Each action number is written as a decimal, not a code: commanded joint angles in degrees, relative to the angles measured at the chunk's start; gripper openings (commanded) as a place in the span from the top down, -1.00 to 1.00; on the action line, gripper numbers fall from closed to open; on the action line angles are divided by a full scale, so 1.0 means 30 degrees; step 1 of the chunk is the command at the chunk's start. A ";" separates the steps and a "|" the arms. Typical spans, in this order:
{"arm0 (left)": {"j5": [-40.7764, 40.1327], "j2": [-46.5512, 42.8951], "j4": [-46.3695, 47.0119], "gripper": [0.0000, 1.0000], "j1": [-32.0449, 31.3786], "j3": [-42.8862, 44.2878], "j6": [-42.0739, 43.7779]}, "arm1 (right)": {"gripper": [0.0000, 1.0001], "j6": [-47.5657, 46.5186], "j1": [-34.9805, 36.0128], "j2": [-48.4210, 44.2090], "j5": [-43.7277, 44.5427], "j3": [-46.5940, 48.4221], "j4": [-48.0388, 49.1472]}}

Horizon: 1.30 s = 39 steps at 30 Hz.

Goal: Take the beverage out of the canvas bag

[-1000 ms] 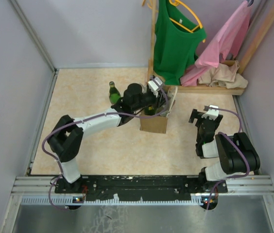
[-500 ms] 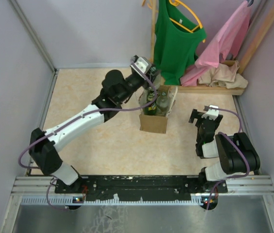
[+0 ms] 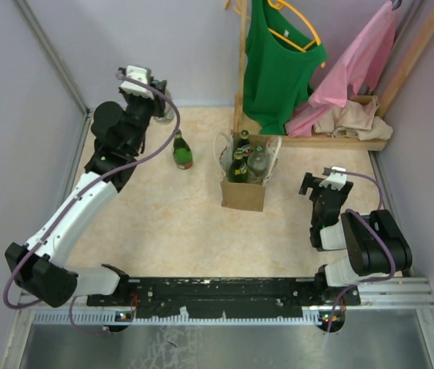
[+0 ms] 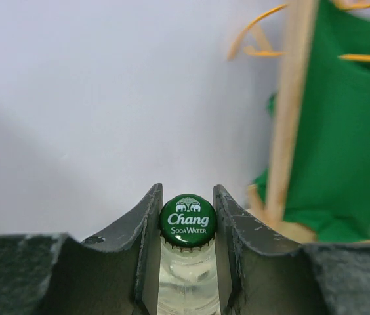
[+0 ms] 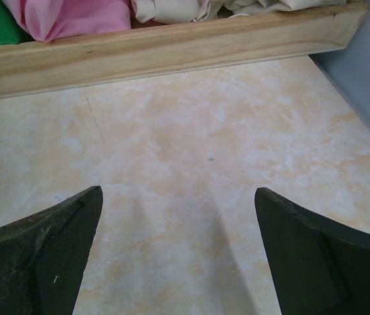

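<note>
My left gripper (image 4: 187, 197) clamps the neck of a clear Chang soda water bottle (image 4: 186, 279) by the far-left corner, well apart from the canvas bag (image 3: 242, 196); my right gripper (image 5: 177, 197) rests spread wide

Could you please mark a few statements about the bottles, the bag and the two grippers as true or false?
1. The left gripper is shut on a green-capped clear bottle. True.
2. The right gripper grips a bag handle. False: it is open over bare table.
3. The canvas bag is empty. False: several bottles stand in it.
4. A green bottle stands upright on the table, left of the bag. True.
</note>
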 commanded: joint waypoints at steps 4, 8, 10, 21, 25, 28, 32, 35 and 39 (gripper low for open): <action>-0.2119 -0.1838 0.1142 1.00 0.3144 -0.1700 -0.2227 | -0.98 0.0051 -0.0017 -0.0324 0.0066 0.0372 0.0872; -0.1173 -0.2379 0.1666 1.00 0.4656 -0.3720 -0.3685 | -0.98 0.0050 -0.0023 -0.0324 0.0082 0.0384 0.0888; -0.1260 -0.2419 0.2285 1.00 0.4943 -0.5000 -0.3859 | -0.98 0.0037 -0.0017 -0.0324 0.0064 0.0380 0.0873; -0.1651 -0.0844 0.5665 1.00 0.5061 -0.8092 -0.3524 | -0.98 0.0040 -0.0017 -0.0324 0.0079 0.0382 0.0872; -0.1705 0.0356 0.6531 1.00 0.5089 -0.8186 -0.3389 | -0.98 0.0050 -0.0017 -0.0324 0.0073 0.0370 0.0887; -0.1689 0.1401 0.7667 1.00 0.5115 -0.8466 -0.3469 | -0.98 0.0051 -0.0017 -0.0331 0.0085 0.0382 0.0876; -0.1866 0.2437 0.9831 1.00 0.5151 -0.9448 -0.3587 | -0.98 0.0050 -0.0017 -0.0324 0.0063 0.0380 0.0872; -0.2156 0.3084 1.1567 1.00 0.5151 -1.0064 -0.3595 | -0.98 0.0051 -0.0017 -0.0324 0.0083 0.0364 0.0872; -0.2641 0.3822 1.3121 1.00 0.5157 -1.0397 -0.3336 | -0.98 0.0051 -0.0017 -0.0324 0.0063 0.0365 0.0872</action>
